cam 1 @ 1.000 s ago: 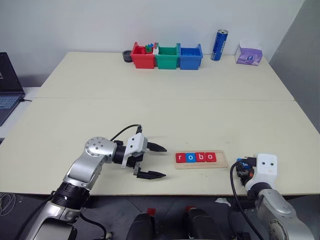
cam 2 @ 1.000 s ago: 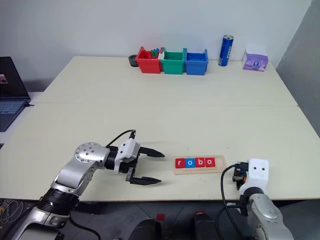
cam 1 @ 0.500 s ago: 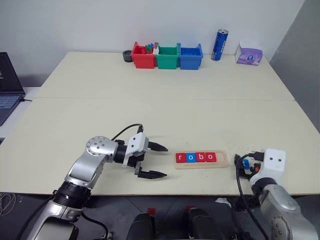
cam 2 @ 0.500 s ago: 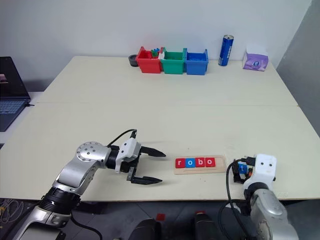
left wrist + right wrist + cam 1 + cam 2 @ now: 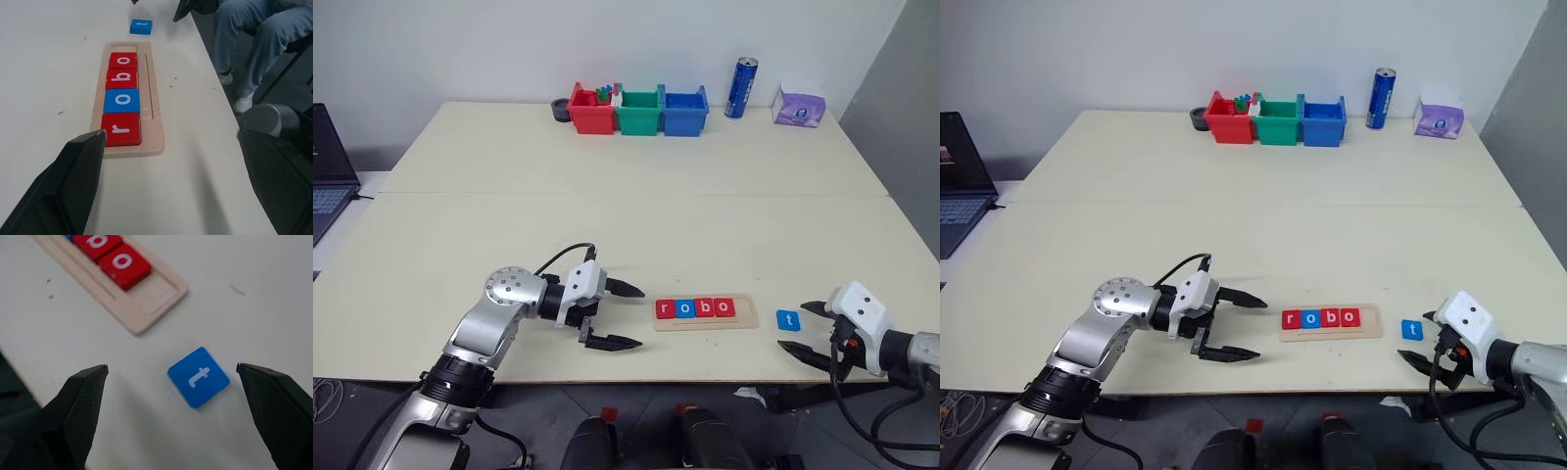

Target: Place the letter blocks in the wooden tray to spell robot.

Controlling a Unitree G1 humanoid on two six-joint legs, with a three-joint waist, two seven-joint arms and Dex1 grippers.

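The wooden tray (image 5: 748, 316) lies near the table's front edge with four letter blocks in it: red r (image 5: 667, 308), blue o (image 5: 686, 308), red b (image 5: 706, 307) and red o (image 5: 725, 307). Its right end slot is bare. A blue t block (image 5: 788, 320) lies flat on the table just right of the tray. My right gripper (image 5: 792, 326) is open, with its fingers on either side of the t block (image 5: 198, 377) and not touching it. My left gripper (image 5: 639, 315) is open just left of the tray and holds nothing.
Red (image 5: 592, 110), green (image 5: 639, 111) and blue (image 5: 685, 110) bins stand at the table's far edge, with a blue can (image 5: 742, 88) and a purple tissue pack (image 5: 800, 108) to their right. A laptop (image 5: 328, 166) sits far left. A seated person's legs (image 5: 254, 39) are beyond the table's front edge.
My right gripper has opened, rolled and swung out to the right, and the blue t block now lies on the table beside the tray. The left arm has stayed still.
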